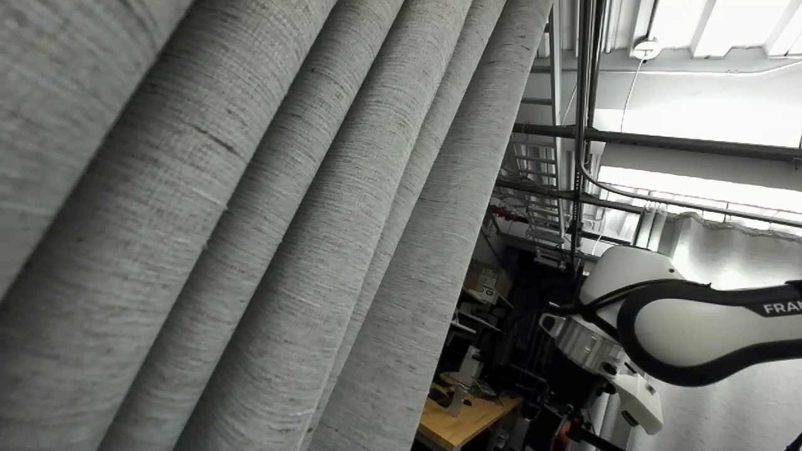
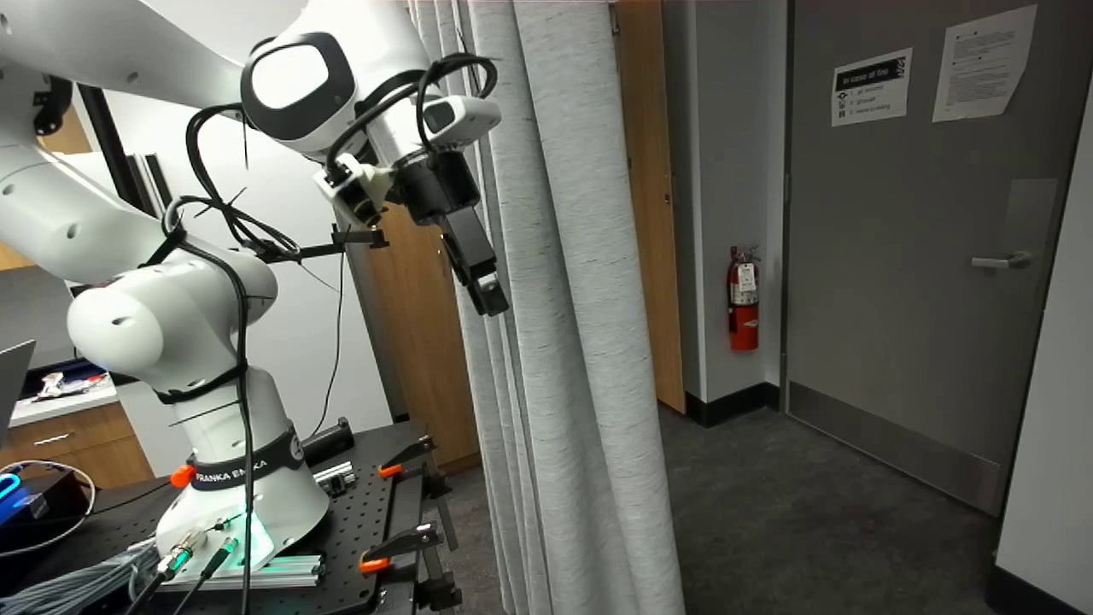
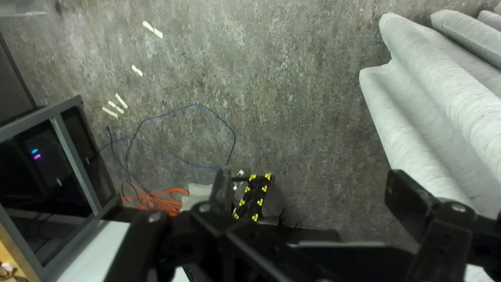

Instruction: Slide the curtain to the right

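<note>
Curtain (image 2: 589,256): hanging in long folds, partly behind end effector (image 2: 488,295) in an exterior view | Fingers (image 3: 407,203): wide apart | Wrist view: one finger overlaps curtain edge; contact cannot be determined

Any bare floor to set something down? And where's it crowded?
Bare: floor between blue cable and curtain in the wrist view; also the stretch between curtain and grey door in an exterior view. Crowded: lower left of the wrist view, with orange cable and grey frame; and the black perforated tabletop, with robot base, clamps and cables.
</note>
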You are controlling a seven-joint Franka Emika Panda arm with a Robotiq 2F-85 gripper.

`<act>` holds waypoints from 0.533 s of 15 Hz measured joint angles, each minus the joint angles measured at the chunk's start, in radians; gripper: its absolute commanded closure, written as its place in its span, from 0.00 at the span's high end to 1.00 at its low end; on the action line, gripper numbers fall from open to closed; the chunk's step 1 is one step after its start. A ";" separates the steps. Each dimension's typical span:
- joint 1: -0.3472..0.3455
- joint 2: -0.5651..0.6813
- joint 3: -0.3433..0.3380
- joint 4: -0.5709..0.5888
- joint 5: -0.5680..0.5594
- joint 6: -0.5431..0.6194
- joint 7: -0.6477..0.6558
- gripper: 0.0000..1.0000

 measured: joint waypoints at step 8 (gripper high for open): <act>0.180 -0.006 -0.052 0.047 0.174 0.169 -0.067 1.00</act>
